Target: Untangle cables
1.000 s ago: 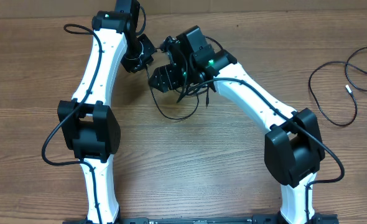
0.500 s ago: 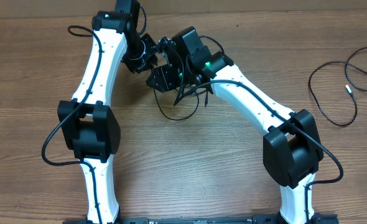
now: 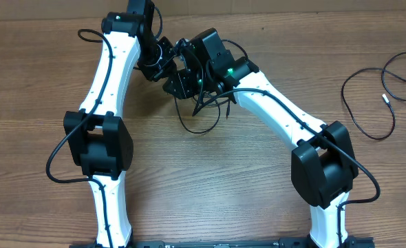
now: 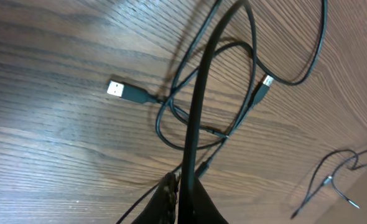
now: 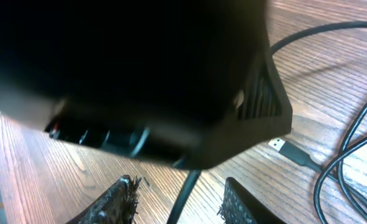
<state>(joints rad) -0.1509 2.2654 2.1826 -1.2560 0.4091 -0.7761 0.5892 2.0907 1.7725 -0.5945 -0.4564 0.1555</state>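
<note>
1. Wood-grain table [image 3: 210,200] lies bare at the near edge, where the white left arm [image 3: 107,83] and white right arm [image 3: 279,107] rise from their bases and lean in toward each other
2. Past the elbows, the tangled cables [image 3: 204,118] lie in thin black loops on the wood, just below the spot where the two wrists meet, with strands running up from the loops to the grippers
3. From the left wrist camera, the left gripper [image 4: 183,194] is clenched on a black cord [image 4: 199,93], which runs in a slack curve out of its tips and crosses above the loops on the table
4. Beyond that cord, a silver-ended USB plug [image 4: 117,89] lies flat on the wood to the left of the loops, and a smaller plug [image 4: 265,82] sits on their right side
5. In its own wrist view the right gripper [image 5: 182,200] is closing, its fingers [image 5: 122,198] apart on either side of a thin strand that passes between them with neither visibly touching it; a dark, blurred housing [image 5: 140,74] fills the view above
6. Farthest off, well apart on the right side of the table, a loose cable [image 3: 368,103] lies alone in open curves, with a small silver tip [image 3: 385,98] showing inside its loop
</note>
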